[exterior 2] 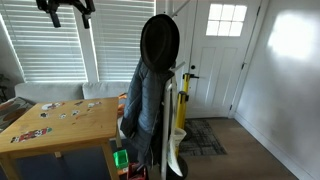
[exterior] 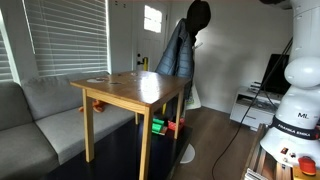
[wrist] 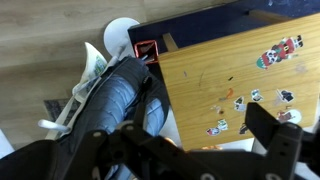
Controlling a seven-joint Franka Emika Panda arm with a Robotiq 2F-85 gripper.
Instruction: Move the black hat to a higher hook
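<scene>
The black hat [exterior 2: 160, 40] hangs at the top of a coat stand, above a long grey-blue jacket [exterior 2: 145, 110]; it also shows in an exterior view [exterior: 198, 13]. My gripper [exterior 2: 70, 12] is high up, well to the side of the hat and above the wooden table, with its fingers spread apart and nothing in them. In the wrist view the gripper [wrist: 200, 135] looks down on the table [wrist: 230, 50] and the jacket [wrist: 120, 95]. A dark mass at the lower left of the wrist view may be the hat; I cannot tell.
The wooden table [exterior: 135, 90] carries several stickers. A grey couch [exterior: 40, 110] stands beside it. The stand's white round base [wrist: 122, 35] rests on the floor. A white door [exterior 2: 220, 60] is behind the stand. The robot's white base [exterior: 295, 110] is near a monitor.
</scene>
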